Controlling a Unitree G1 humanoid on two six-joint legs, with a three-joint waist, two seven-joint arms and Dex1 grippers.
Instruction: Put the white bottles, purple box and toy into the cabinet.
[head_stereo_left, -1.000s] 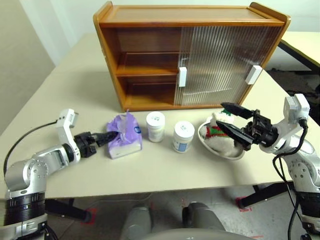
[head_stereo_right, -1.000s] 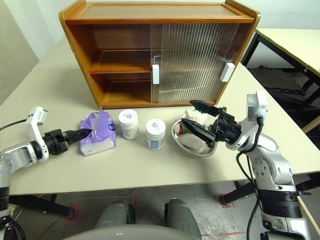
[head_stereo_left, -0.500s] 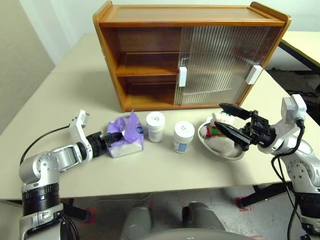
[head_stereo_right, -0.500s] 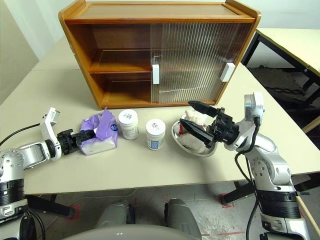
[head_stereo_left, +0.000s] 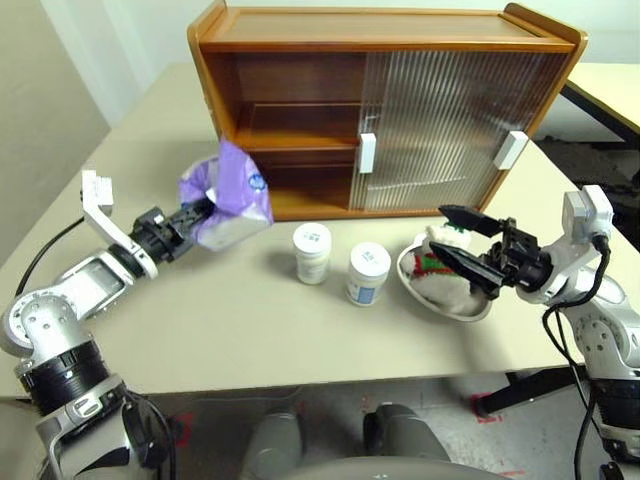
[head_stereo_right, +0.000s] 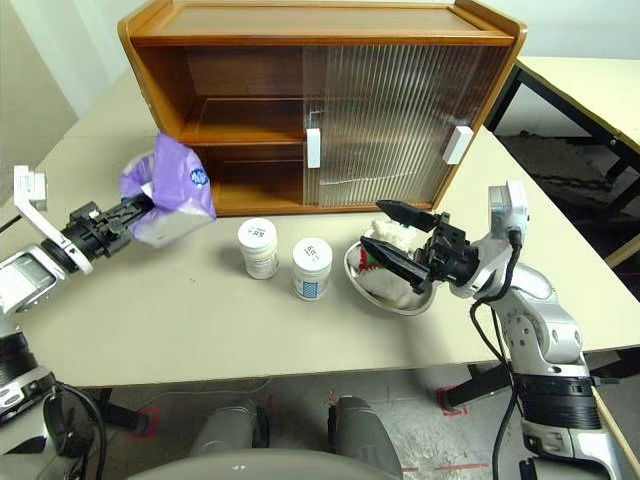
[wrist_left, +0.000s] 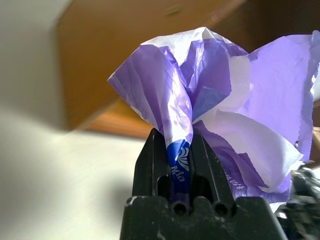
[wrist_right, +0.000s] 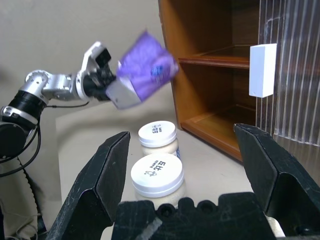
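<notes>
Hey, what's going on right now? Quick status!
Left gripper shut on purple box, lifted off table before cabinet's open side. Right gripper open over toy in dish. Two white bottles standing; nothing blocking.

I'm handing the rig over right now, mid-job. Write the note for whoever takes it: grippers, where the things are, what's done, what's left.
Left gripper: shut on the purple box, held off the table in front of the cabinet's open left side.
Right gripper: open, empty, hanging over the toy in the steel dish.
White bottles: standing on the table in front of the cabinet.
Done: box picked up. Nothing is in the cabinet yet.
Left: shelve the box, then both bottles and the toy.
</notes>
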